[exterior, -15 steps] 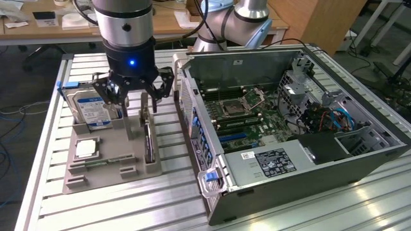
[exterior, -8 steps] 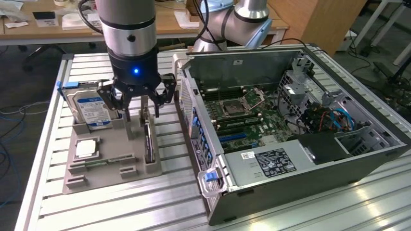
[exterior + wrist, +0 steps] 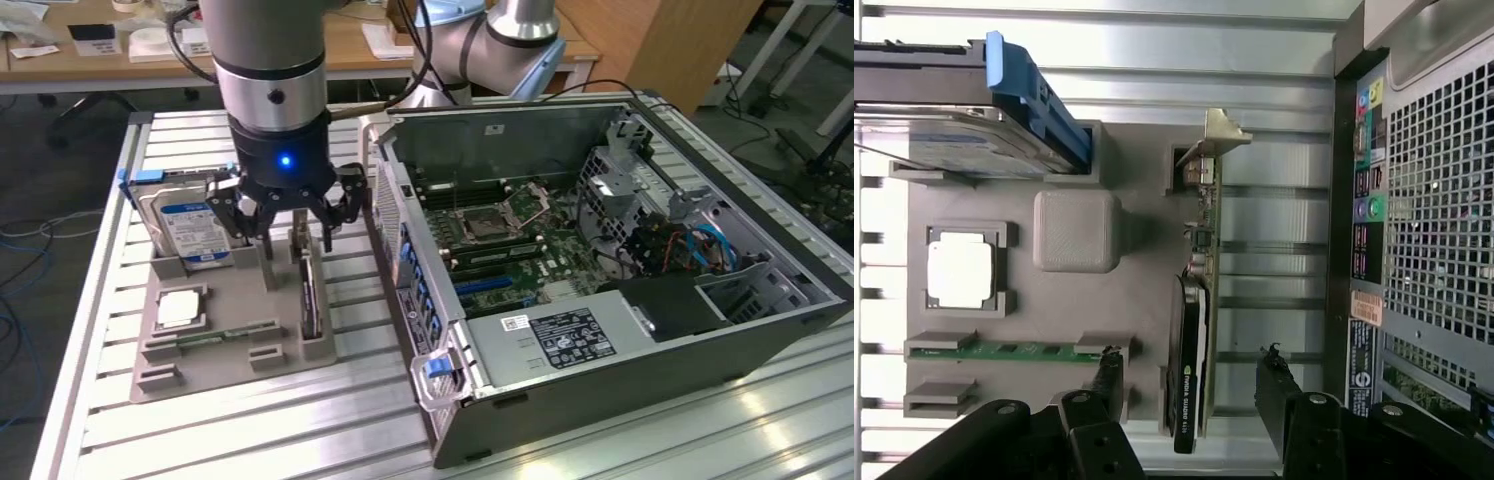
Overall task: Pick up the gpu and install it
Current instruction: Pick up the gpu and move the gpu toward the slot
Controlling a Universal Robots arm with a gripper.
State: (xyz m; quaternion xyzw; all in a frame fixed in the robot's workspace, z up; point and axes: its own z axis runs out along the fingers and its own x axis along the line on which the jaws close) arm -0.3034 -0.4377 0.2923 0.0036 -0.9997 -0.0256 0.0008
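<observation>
Exterior view, gripper: the black two-fingered gripper (image 3: 296, 235) on the grey arm hangs with its fingers spread wide, holding nothing.
Exterior view, card: the gpu (image 3: 310, 292), a thin flat black card, stands on edge in a slot of the grey moulded tray (image 3: 214, 365). The slot is on the side towards the open metal computer case (image 3: 601, 290), at the exterior view's right.
Exterior view, relation: the card sits directly below the gripper. Its long axis runs from far to near along the tray.
Wrist view, gripper: the gripper (image 3: 1191, 355) has one fingertip on each side of the card and both look clear of it.
Wrist view, card: the gpu (image 3: 1189, 340) lies crosswise to the line between the fingers, so its flat faces meet the pads. Its silver bracket (image 3: 1222, 132) is at the end away from the gripper.
Wrist view, neighbours: the blue-railed hard drive (image 3: 964, 130) and the green memory stick (image 3: 1004, 351) sit well apart.
</observation>
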